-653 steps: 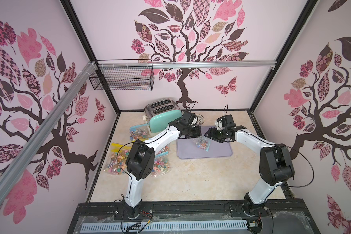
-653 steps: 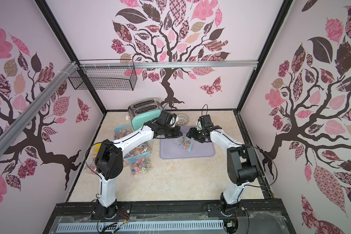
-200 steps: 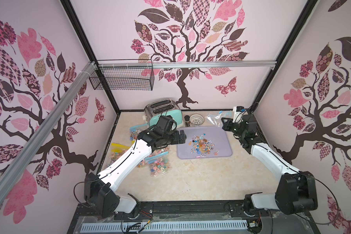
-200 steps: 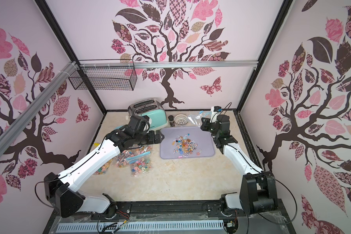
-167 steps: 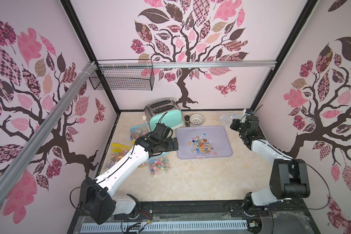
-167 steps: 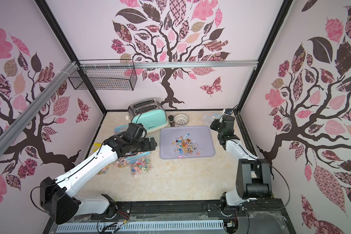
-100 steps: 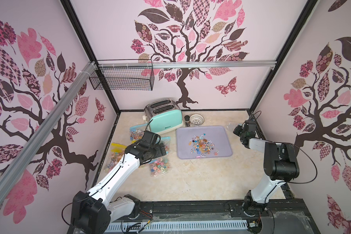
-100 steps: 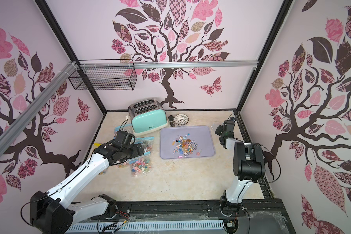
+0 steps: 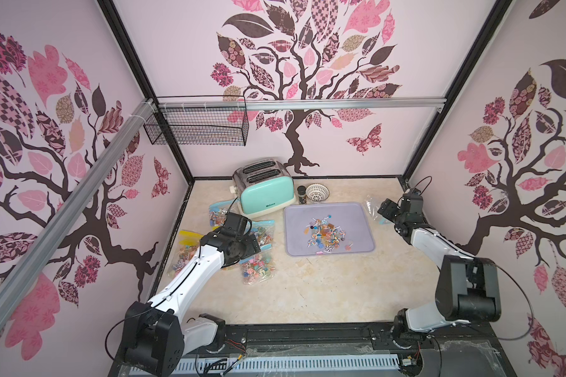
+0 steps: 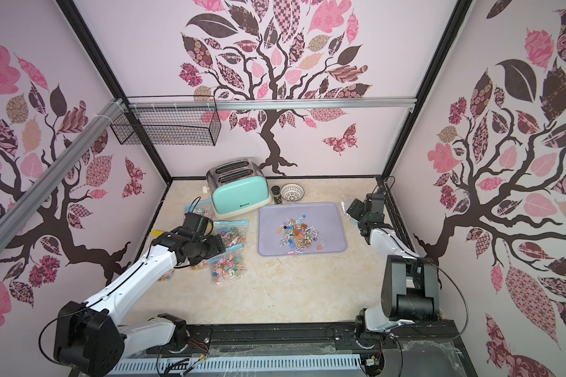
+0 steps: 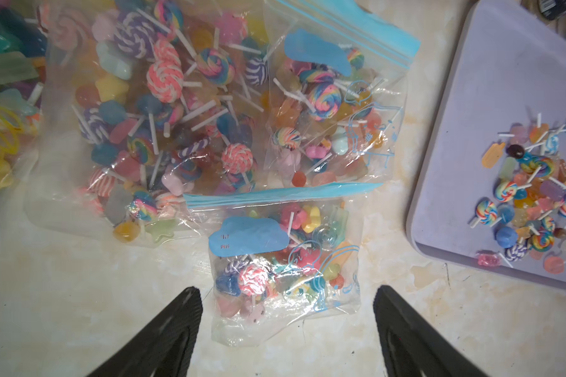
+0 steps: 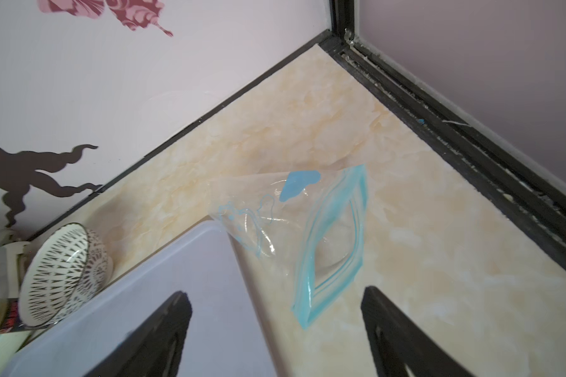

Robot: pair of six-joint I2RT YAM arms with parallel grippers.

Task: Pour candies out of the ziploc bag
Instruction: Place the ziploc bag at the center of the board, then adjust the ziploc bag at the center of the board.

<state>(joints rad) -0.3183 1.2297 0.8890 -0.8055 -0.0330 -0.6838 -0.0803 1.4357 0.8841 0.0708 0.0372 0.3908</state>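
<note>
**One bag emptied, more waiting**

You have a heap of candies lying loose in the middle of the lilac tray, so one pour looks done. The empty ziploc bag lies on the bench against the tray's far corner, with its mouth gaping. Your right pincer hovers over it with jaws apart, holding nothing. Your left pincer hangs with jaws wide apart above a small full bag and grips nothing. Two larger bags beside it are packed too. I judge the job partly done: those full bags remain, if you mean to empty them all.
</note>
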